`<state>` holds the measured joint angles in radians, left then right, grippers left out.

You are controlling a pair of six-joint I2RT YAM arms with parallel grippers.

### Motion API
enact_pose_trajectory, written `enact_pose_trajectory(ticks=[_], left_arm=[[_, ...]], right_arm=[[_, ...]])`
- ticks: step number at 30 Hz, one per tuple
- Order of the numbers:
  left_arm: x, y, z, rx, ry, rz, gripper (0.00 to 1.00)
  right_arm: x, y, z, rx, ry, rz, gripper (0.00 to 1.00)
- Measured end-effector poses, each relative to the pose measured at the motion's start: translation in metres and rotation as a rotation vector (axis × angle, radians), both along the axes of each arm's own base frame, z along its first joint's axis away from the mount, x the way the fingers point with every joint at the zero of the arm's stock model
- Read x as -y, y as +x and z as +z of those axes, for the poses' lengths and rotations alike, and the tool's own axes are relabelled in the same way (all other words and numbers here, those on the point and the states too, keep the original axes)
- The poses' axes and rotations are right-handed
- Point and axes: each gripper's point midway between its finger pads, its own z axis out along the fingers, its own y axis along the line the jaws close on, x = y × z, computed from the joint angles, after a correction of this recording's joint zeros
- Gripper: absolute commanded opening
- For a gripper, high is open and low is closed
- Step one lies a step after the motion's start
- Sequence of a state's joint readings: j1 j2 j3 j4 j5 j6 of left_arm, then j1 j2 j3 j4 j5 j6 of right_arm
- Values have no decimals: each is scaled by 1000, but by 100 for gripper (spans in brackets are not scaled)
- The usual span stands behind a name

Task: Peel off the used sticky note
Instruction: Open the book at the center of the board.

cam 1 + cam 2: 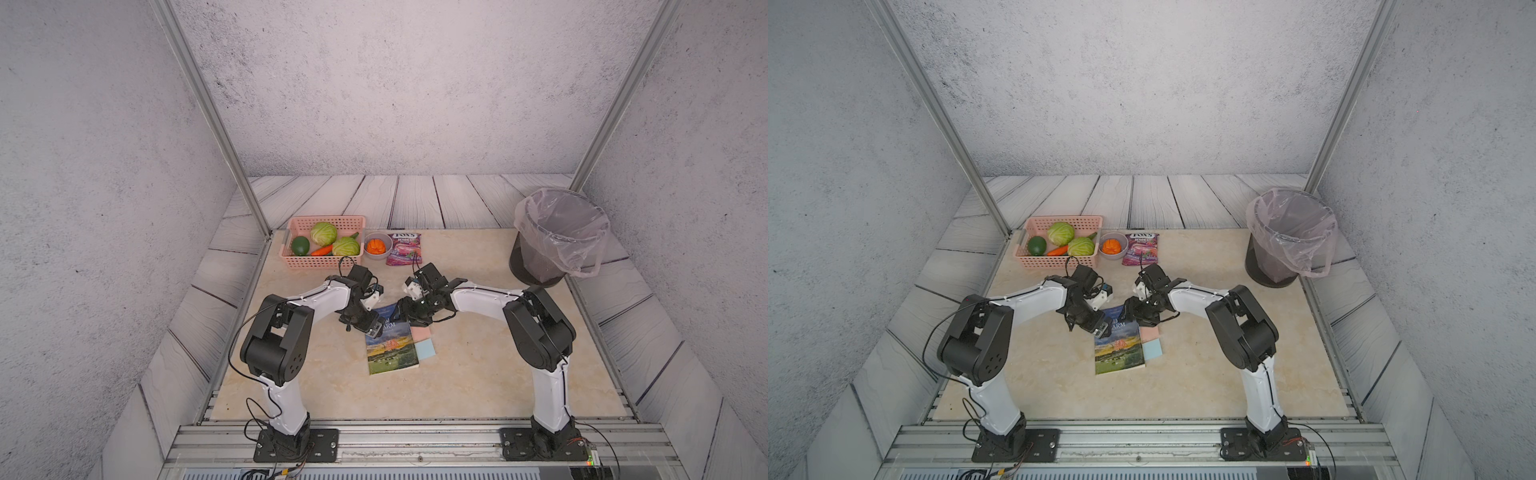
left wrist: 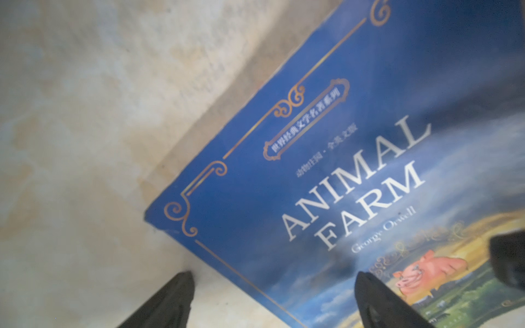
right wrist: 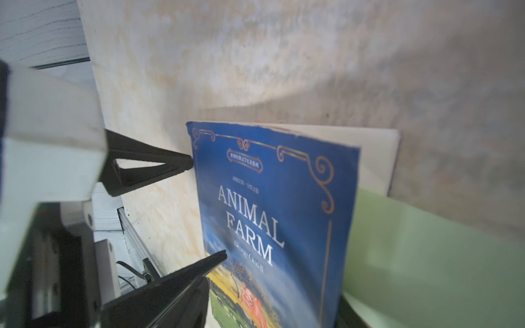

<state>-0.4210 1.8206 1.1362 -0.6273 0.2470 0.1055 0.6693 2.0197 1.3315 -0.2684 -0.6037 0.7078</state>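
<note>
The blue Animal Farm book (image 1: 392,349) lies mid-table. A pink sticky note (image 1: 421,333) and a light blue one (image 1: 426,348) stick out of its right edge. A green one (image 3: 426,255) shows only in the right wrist view, below the raised cover (image 3: 270,198). No writing shows on any note. My left gripper (image 2: 274,277) is open and straddles the spine edge, one finger over the table and one over the cover. My right gripper (image 1: 401,311) is at the book's far right corner, open, with the cover's edge between its fingers. They are mostly hidden.
A pink basket (image 1: 291,262) of vegetables, a grey bowl (image 1: 378,257) and a purple candy bag (image 1: 404,249) stand in a row behind the arms. A dark bin (image 1: 536,266) with a plastic liner stands at the back right corner.
</note>
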Motion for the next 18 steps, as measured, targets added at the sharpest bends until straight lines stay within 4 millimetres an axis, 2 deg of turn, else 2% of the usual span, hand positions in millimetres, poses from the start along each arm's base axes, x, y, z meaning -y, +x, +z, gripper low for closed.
enact_pose_trajectory(ticks=[5, 11, 18], left_arm=[[0, 0, 8, 25, -9, -11, 96], [-1, 5, 35, 99, -57, -14, 96], [-17, 13, 47, 97, -138, 43, 96]], right_arm=[[-8, -2, 15, 5, 58, 18, 62], [-18, -6, 26, -8, 115, 26, 63], [-26, -9, 43, -5, 172, 26, 64]])
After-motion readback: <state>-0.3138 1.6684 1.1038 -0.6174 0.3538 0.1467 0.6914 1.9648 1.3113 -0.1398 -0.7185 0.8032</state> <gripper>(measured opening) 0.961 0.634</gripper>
